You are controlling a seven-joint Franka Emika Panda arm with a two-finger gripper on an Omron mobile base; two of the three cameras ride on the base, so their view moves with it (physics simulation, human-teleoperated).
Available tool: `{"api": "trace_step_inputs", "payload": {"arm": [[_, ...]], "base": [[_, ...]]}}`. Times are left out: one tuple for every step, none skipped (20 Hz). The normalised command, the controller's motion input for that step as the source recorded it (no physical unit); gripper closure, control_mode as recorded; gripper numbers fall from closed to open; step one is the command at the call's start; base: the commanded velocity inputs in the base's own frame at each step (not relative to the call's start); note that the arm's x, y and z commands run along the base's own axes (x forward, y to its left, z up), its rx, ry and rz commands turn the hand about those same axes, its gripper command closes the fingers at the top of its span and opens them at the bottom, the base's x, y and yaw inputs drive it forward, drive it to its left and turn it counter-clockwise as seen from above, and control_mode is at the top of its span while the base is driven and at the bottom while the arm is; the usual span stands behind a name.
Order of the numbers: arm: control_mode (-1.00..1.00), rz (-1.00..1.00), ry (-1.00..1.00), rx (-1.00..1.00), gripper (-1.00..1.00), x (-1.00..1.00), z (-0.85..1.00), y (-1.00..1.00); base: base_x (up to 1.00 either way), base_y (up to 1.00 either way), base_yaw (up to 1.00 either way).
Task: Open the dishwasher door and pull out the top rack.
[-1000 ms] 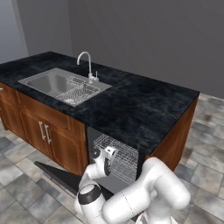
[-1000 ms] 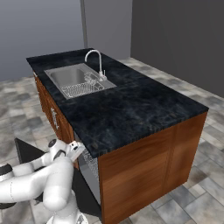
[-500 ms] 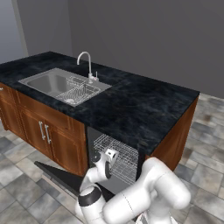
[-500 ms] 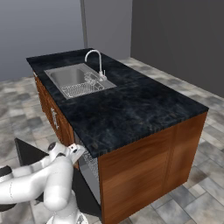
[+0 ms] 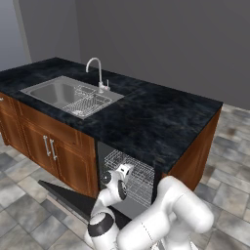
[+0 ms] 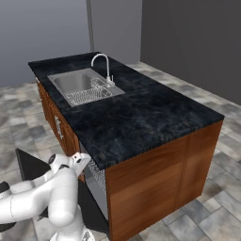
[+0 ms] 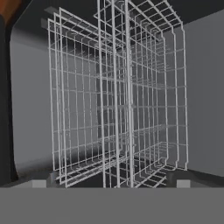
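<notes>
The dishwasher door is a dark panel swung down flat over the floor, also seen from the other side as the dishwasher door. Inside the open cavity sits the top rack of thin white wire, its front edge just under the counter. My gripper hovers at that front edge, above the door. Its jaws are open and hold nothing. In the rolled hand view, the wire baskets stand on end close ahead, beyond my grey fingertips.
A black stone counter with a steel sink and faucet tops the island. Brown cabinet doors stand left of the dishwasher, and a wooden end panel stands on its other side. Grey tiled floor lies around.
The hand has barely shifted at the rack's front edge. The jaws have stayed open.
</notes>
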Motion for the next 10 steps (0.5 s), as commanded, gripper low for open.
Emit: {"api": "trace_step_inputs", "payload": {"arm": [[-1.00,0.00,-0.14,-0.14,-1.00,0.00,0.00,0.00],[-1.00,0.00,-0.12,-0.13,-1.00,0.01,0.00,0.00],[-1.00,0.00,-0.10,-0.13,-1.00,0.06,0.00,0.00],[-1.00,0.00,-0.06,-0.12,-1.00,0.15,0.00,0.00],[-1.00,0.00,-0.06,-0.12,-1.00,0.15,0.00,0.00],[-1.00,0.00,-0.05,-0.12,-1.00,0.13,0.00,0.00],[-1.00,0.00,-0.03,-0.12,-1.00,0.15,-0.01,0.00],[-1.00,0.00,-0.02,-0.13,-1.00,0.18,-0.03,0.00],[-1.00,0.00,-0.01,-0.12,-1.00,0.16,-0.07,0.00],[-1.00,-0.01,0.00,-0.12,-1.00,0.20,-0.09,0.00]], "base": [[0.00,0.00,0.00],[0.00,0.00,0.00],[0.00,0.00,0.00],[0.00,0.00,0.00],[0.00,0.00,0.00],[0.00,0.00,0.00],[0.00,0.00,0.00],[0.00,0.00,0.00],[0.00,0.00,0.00],[0.00,0.00,0.00]]}}
